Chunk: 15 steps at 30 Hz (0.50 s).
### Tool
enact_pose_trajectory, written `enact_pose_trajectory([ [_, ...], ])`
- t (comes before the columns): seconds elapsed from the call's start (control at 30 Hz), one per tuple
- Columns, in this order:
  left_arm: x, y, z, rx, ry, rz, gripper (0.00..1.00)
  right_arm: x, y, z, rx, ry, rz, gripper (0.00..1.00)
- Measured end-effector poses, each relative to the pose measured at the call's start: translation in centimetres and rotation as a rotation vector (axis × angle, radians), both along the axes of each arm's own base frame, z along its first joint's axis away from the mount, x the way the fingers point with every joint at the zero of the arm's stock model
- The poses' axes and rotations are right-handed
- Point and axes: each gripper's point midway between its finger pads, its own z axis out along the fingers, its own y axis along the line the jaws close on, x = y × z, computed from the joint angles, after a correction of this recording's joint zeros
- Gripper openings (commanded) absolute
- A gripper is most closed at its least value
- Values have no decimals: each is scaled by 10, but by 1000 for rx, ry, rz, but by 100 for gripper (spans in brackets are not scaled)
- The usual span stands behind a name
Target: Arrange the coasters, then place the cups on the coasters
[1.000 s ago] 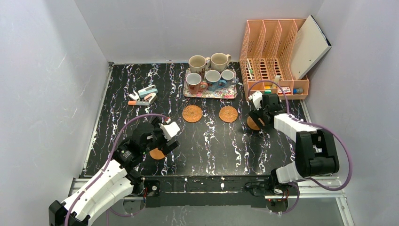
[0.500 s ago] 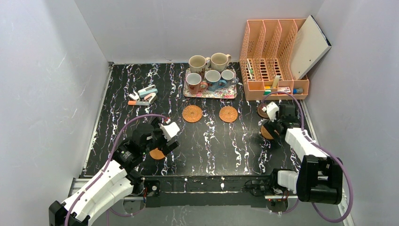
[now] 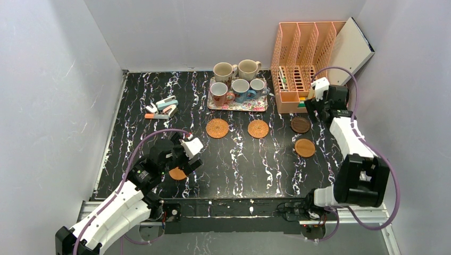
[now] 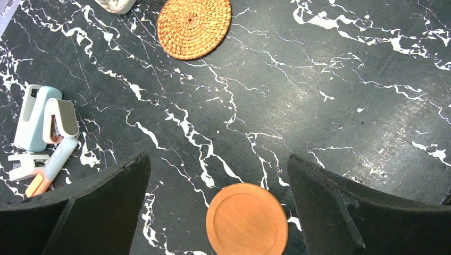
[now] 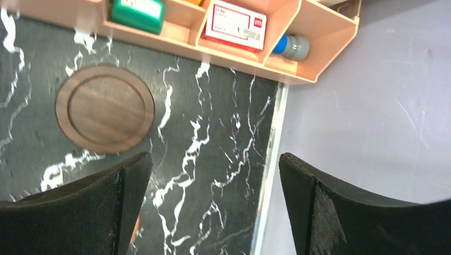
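Observation:
Two woven coasters (image 3: 217, 128) (image 3: 258, 128) lie mid-table, below the floral tray (image 3: 237, 106). Right of them are a dark brown coaster (image 3: 300, 124) (image 5: 105, 108) and a smooth orange-brown coaster (image 3: 305, 147). Another orange-brown coaster (image 3: 177, 173) (image 4: 247, 219) lies flat under my open left gripper (image 3: 186, 159) (image 4: 218, 159), between its fingers and untouched. My right gripper (image 3: 318, 103) (image 5: 214, 159) hangs open and empty over the table's right edge. The cups are two cream (image 3: 224, 70) (image 3: 248, 69), one white with a reddish handle (image 3: 219, 93), one blue (image 3: 240, 89) and one small whitish (image 3: 258, 87).
A peach desk organizer (image 3: 308, 58) with small boxes stands at the back right, right behind my right gripper, and a white board (image 3: 348, 50) leans on it. Staplers and small tools (image 3: 162, 109) lie at the left. The table's right rim (image 5: 271, 159) runs under the right jaws.
My right arm has swung from the orange-brown coaster toward the back right, leaving that coaster on the table near the dark one. The left arm has not moved.

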Motion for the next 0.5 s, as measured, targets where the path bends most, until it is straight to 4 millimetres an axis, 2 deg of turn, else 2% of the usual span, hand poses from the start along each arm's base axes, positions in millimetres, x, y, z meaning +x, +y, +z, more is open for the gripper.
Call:
enact_pose_trajectory([
  [0.1,0,0,-1,0,0,0,98,19,6,-5,55,-12,-33,98],
  [0.2,0,0,-2,1,1,0,98,22,17,-16,63,10,-44,98],
  [0.37,0,0,-2,1,1,-1,98,32,50,-27,28,-5,-4,98],
  [0.5,0,0,-1,0,0,0,98,33,66,-50,-22,29,18,98],
])
